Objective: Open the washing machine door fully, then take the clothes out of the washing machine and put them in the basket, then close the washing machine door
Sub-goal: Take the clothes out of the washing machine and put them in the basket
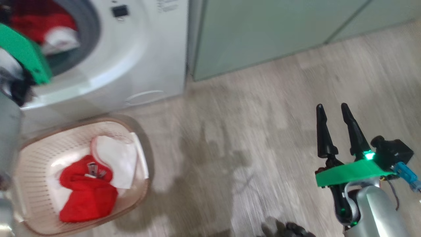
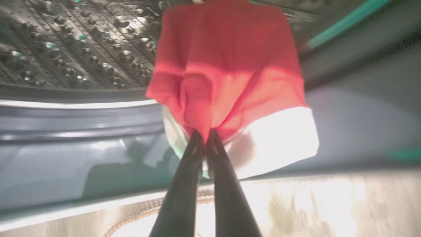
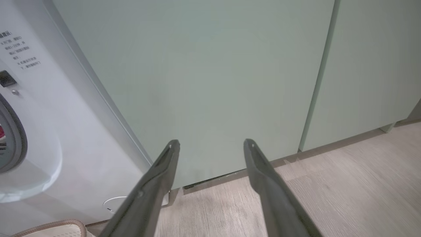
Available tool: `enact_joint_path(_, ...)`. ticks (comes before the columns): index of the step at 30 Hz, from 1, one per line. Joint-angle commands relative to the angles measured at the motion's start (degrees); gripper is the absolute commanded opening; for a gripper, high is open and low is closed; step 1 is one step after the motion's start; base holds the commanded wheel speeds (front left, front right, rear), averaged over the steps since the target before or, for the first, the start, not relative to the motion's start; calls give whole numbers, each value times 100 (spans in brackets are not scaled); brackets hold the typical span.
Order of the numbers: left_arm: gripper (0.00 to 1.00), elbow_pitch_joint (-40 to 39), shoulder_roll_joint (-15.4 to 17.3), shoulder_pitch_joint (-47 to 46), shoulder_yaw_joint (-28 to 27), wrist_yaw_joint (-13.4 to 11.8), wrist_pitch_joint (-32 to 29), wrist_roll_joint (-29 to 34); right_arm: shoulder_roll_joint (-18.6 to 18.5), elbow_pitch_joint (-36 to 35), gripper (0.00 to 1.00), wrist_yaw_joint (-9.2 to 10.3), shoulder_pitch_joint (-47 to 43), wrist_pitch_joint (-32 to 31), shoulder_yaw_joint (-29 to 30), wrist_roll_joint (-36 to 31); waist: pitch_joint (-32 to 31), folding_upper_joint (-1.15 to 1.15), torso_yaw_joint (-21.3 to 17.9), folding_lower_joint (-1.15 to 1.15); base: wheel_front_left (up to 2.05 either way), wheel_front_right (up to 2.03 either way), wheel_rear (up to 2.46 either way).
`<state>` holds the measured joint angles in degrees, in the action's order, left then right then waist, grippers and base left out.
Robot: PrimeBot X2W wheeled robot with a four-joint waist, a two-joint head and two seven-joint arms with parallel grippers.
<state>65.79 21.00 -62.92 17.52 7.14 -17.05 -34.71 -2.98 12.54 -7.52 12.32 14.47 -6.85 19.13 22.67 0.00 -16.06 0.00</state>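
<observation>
Floor: pale wood-grain boards (image 1: 263,131) run up to the pale green cabinets (image 1: 263,29).
Right arm: the right gripper (image 1: 331,107) hangs above bare floor, well apart from all the laundry, its fingers spread wide with nothing between them.
Basket: the basket (image 1: 36,154) stands on the floor just in front of the washing machine (image 1: 141,59); a red piece (image 1: 87,194) and white fabric (image 1: 116,158) lie inside it.
Left arm: the left gripper (image 2: 204,136) is at the machine's mouth, fingers pinched together on the red garment (image 2: 227,65).
Held laundry: the red garment spreads out beyond the fingertips, caught near its white band (image 2: 279,141), above the grey gasket (image 2: 82,121).
Drum: the perforated steel drum (image 2: 75,42) lies behind; no more clothes show within.
</observation>
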Motion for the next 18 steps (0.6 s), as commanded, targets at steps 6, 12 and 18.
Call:
enact_joint_path(6,0,-806,179,727,245,34,249,-391,-174,-148,100,3,-271,53,-15,-64,-699,0,654,0,0,0,0)
enact_joint_path(12,0,-1267,23,1844,757,34,460,-512,-259,-130,100,3,-563,53,91,-44,-1104,0,941,0,0,0,0)
enact_joint_path(18,0,-1174,-289,2672,1118,-38,659,-347,-349,-144,100,3,-794,53,139,-4,-1378,0,1092,0,0,0,0)
